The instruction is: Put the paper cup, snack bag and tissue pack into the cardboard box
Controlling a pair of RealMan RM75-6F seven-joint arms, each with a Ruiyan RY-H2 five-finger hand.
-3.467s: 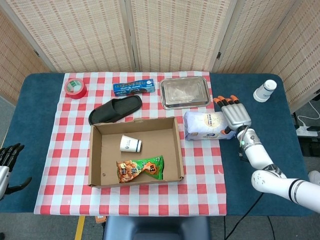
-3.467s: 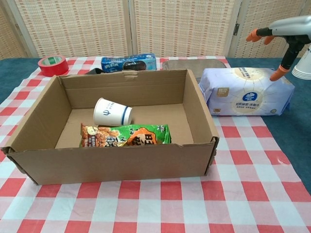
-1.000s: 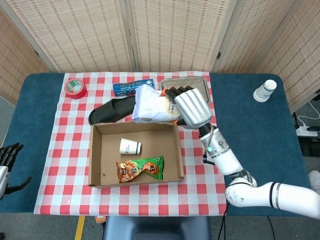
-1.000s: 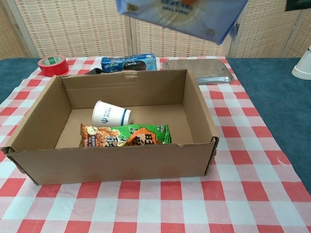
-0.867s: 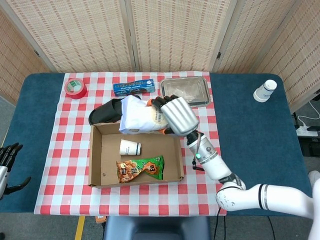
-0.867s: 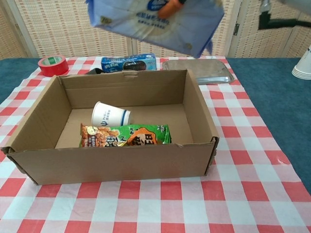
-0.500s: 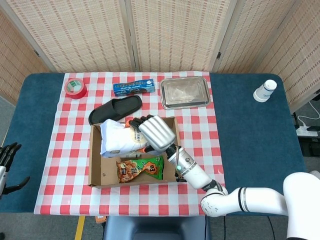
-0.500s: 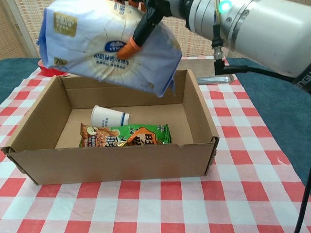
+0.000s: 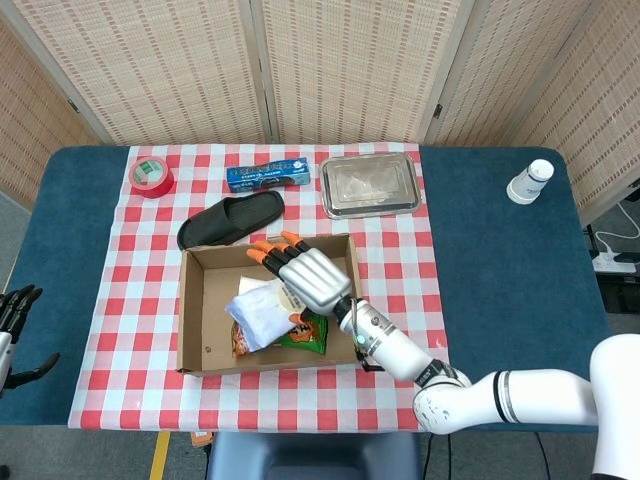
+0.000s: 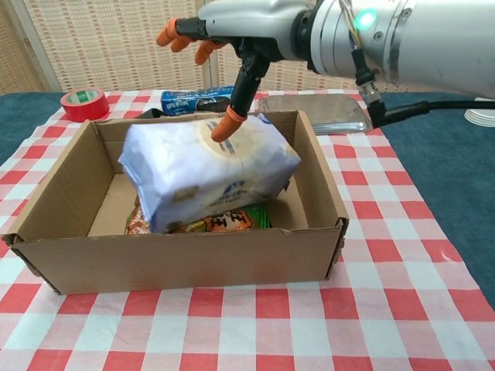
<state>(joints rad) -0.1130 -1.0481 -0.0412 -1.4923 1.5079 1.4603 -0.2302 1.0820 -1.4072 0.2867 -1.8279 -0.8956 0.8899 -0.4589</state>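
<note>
Cardboard box w/ snack bag and tissue pack inside, cup hidden; your right hand spread, empty. Nearly done.

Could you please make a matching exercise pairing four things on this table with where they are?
Things:
1. tissue pack
2. tape
3. slipper
4. tray

Places:
A. just behind the box's far wall
B. far left corner of the checked cloth
C. inside the box, on the snack bag
D. far right of the checked cloth

Pairs: 1-C, 2-B, 3-A, 4-D
</note>
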